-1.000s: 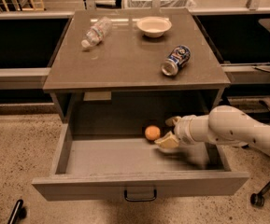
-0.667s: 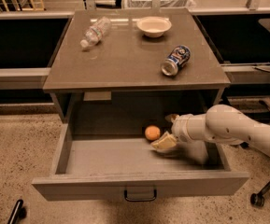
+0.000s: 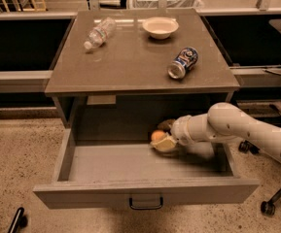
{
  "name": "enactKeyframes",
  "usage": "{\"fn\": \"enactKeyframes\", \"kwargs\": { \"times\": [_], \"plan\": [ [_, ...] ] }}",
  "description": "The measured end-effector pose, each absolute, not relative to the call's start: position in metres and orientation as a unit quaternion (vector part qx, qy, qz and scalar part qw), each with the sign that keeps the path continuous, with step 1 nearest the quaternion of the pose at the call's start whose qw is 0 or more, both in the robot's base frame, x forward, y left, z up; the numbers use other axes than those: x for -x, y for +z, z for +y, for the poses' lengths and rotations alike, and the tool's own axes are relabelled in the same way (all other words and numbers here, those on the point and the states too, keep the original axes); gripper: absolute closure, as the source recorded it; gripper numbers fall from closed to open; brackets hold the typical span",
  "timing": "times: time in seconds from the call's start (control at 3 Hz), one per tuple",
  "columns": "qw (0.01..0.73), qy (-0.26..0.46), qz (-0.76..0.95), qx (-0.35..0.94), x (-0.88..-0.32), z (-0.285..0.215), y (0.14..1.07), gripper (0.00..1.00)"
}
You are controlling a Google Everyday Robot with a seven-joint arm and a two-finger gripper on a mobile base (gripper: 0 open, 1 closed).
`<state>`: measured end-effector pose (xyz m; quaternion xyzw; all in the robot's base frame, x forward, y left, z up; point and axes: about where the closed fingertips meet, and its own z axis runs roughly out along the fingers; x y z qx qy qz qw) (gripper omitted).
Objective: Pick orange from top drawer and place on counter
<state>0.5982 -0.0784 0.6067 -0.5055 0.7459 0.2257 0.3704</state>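
You are looking at a speckled beige floor [image 3: 18, 149] with dark recesses on either side of a grey-brown cabinet. Its tabletop [image 3: 130, 62] fills the upper middle of the frame. Below it the drawer [image 3: 106, 192] stands pulled out toward the bottom edge, with its handle [image 3: 146, 203] at the centre of the front panel. Your white arm [image 3: 242, 130] comes in from the right edge and reaches into the drawer.

On the tabletop a bowl [image 3: 160, 27] sits at the back. A clear bottle [image 3: 98, 33] lies on its side at upper left, and a can [image 3: 183, 62] lies on its side toward the right.

The gripper [image 3: 161, 135] is at the back of the drawer, right of centre. Its fingers [image 3: 165, 143] are apart, and the orange [image 3: 156, 135] lies between them on the drawer bottom.

Since a moment ago the gripper has slid left, from just beside the orange to around it. The orange has barely shifted.
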Motion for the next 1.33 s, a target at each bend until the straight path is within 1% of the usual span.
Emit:
{"fn": "enactKeyframes", "kwargs": {
  "times": [0.33, 0.67, 1.0, 1.33],
  "plan": [
    [0.357, 0.253, 0.732, 0.522, -0.593, -0.066, 0.606, 0.68],
    [0.354, 0.285, 0.703, 0.547, -0.578, -0.05, 0.618, 0.98],
    [0.365, 0.275, 0.663, 0.593, -0.559, -0.021, 0.675, 1.0],
    [0.359, 0.228, 0.632, 0.648, -0.543, 0.011, 0.745, 1.0]
  ]
}}
